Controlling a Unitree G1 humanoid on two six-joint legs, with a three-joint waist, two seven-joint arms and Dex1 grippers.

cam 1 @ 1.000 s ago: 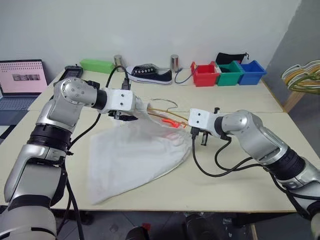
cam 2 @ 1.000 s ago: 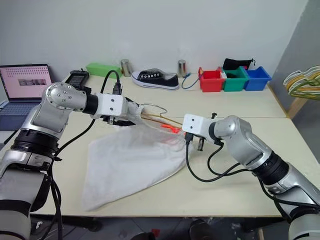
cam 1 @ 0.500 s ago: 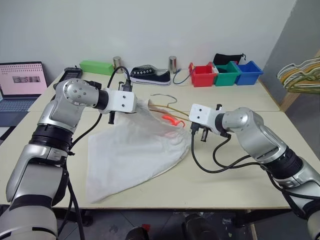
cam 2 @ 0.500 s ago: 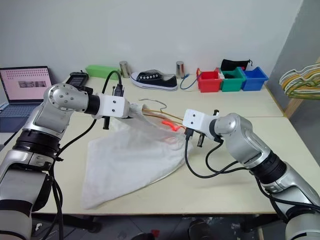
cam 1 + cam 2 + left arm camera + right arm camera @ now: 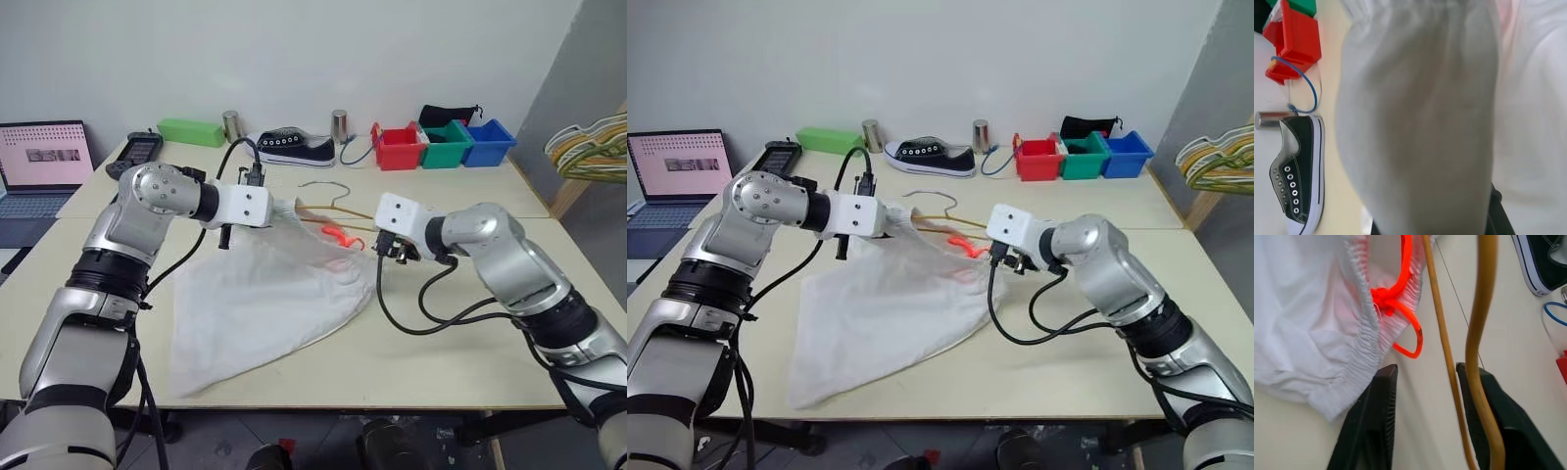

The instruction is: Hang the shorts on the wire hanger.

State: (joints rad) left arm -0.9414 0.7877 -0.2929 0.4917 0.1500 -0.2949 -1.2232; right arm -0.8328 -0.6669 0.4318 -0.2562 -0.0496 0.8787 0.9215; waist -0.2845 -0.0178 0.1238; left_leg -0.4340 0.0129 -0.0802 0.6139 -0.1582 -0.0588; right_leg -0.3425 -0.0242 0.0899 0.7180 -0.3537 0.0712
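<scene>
Lining the far edge of the table (image 5: 323, 377), beyond the shorts (image 5: 265, 299), are seen a green box (image 5: 190, 129), two metal cans (image 5: 232, 125), a black-and-white shoe (image 5: 291, 145), and red (image 5: 399, 147), green (image 5: 449, 144) and blue (image 5: 489, 141) bins with a black pouch (image 5: 453, 114) behind them. An open laptop (image 5: 41, 164) is placed well to the left of the shorts, and a bunch of pastel hangers (image 5: 588, 145) is seen far to their right, off the table.

The shorts are shown as thin white fabric, spread flat toward the near edge and lifted at the gathered waistband, where an orange-red drawstring (image 5: 1400, 308) is knotted. The left gripper (image 5: 277, 210) is pressed together on a fold of that waistband, the cloth covering its fingers in the left wrist view.

The wire hanger (image 5: 333, 204), yellow-gold with a bare silver hook, is seen at the far side of the shorts, its wire running beside the waistband. The right gripper (image 5: 1425, 416) is held just right of the shorts with its fingers (image 5: 1371, 426) spread; the hanger's wire is crossed in front of them, and whether it is touched cannot be told.

The table is pale cream and is backed by a plain white wall (image 5: 294, 49).
</scene>
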